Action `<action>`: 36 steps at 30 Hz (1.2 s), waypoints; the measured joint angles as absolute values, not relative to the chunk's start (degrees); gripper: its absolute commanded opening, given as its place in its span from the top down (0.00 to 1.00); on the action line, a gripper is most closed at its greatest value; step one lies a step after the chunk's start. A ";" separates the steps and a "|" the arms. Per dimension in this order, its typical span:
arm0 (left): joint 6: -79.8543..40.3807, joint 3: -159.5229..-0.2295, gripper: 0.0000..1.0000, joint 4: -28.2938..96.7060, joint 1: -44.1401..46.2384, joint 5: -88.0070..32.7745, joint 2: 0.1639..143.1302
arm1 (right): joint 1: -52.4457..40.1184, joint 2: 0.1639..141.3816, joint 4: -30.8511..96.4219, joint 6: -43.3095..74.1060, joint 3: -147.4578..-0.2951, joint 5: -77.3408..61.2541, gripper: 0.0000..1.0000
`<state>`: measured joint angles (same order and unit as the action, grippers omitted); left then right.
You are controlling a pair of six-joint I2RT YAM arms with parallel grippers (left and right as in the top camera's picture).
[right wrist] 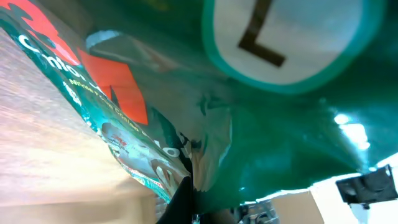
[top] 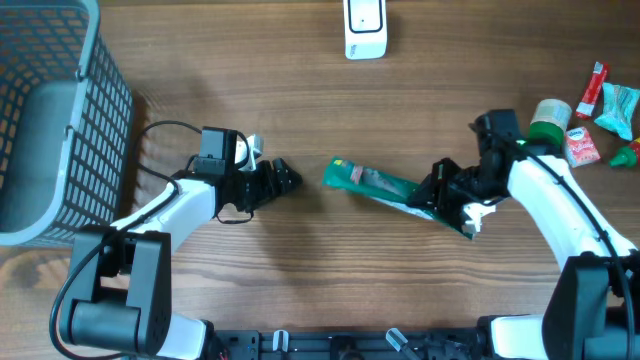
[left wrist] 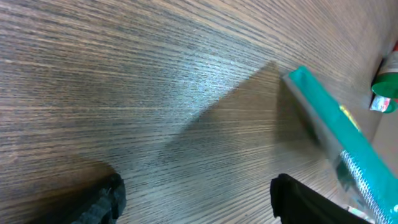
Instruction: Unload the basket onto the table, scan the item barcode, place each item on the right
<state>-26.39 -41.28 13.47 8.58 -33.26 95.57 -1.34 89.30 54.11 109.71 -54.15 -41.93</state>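
- Centrally, we see the green packet (top: 375,182) set slantwise over the desk (top: 300,270), with its free end towards 9 o'clock and its held end towards 3 o'clock. We cannot tell whether it rests on the wood or hangs just above it.
- At the 3 o'clock end the right fingers (top: 443,187) are pressed together on the packet, pinching it. The right wrist view is filled by its printed foil.
- The left fingers (left wrist: 104,200) stand spread wide with nothing between them. They are near the packet's free end, on its 9 o'clock side, and apart from it.
- The white scanner (top: 365,28) stands at 12 o'clock, well apart from the packet, so we judge the scan not yet made.
- First hazard: held by one end only, the limp packet may sag or twist, turning the barcode away from the scanner. We cannot tell which face carries the barcode.
- Second hazard: the creased, shiny foil may glare and spoil a reading.
- Third hazard: an edge pinch may slip during the carry towards 12 o'clock, dropping the packet.
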 measured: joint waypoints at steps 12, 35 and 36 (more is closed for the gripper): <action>-50.63 -36.71 0.00 -7.29 8.10 -64.82 100.18 | -0.69 89.32 53.74 107.53 -54.15 -42.02 0.96; -92.25 -36.69 0.34 -25.85 19.25 -53.67 100.20 | -0.69 89.32 54.81 103.07 -54.15 -41.98 0.96; -92.23 -36.69 0.37 -25.74 19.25 -52.88 100.20 | -0.69 89.32 54.81 102.76 -54.15 -41.95 0.96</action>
<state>-92.23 -36.69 -25.74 19.25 -52.88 100.20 -0.69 89.32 54.81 102.76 -54.15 -41.95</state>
